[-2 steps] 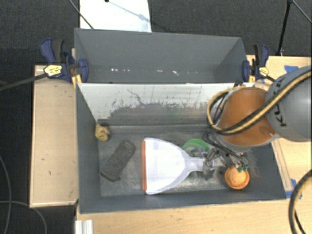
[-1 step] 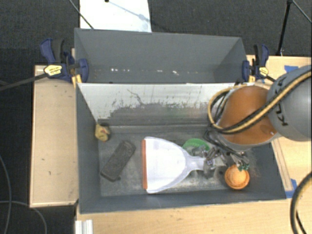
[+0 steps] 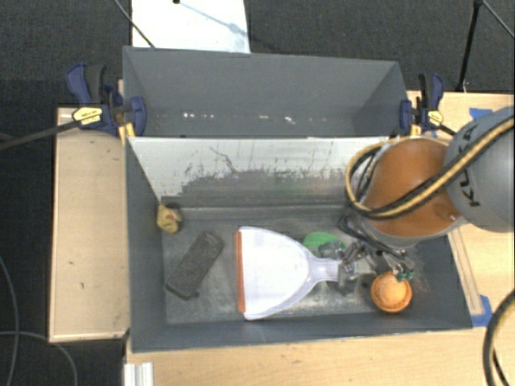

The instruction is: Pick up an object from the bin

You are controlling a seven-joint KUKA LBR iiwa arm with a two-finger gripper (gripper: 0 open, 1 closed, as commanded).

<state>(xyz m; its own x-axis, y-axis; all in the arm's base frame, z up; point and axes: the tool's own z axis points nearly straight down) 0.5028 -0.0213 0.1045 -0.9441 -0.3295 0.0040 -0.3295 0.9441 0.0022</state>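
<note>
Closest to the front wall of the bin (image 3: pixel 306 334) lies a white scoop (image 3: pixel 269 284), shaped like a small dustpan. It has an orange strip along its wide left edge, and its narrow handle points right. Near the front right corner, just beside that handle's end, sits an orange round thing (image 3: pixel 391 293). Towards the left, a dark grey block (image 3: pixel 195 264) lies flat and at a slant, a small gap from the scoop's wide edge.

A little farther back, the tool (image 3: pixel 352 268) hangs low at the handle end of the scoop, with the round thing just to its right. Its dark parts run together with the shadow there, so I cannot tell whether it is open or closed, or whether it has hold of anything. The scoop's handle looks the likeliest thing to be picked.

To do this well, the tool should be centred across the thin handle, not on the broad pan, and kept off the round thing, which would probably roll. The pan is long, so I would expect it to droop when lifted; a firm hold close to where handle meets pan should help.

Behind the handle a green thing (image 3: pixel 322 239) peeps out. Farther left, at the foot of the sloping back wall, rests a small yellowish thing (image 3: pixel 168 219).
</note>
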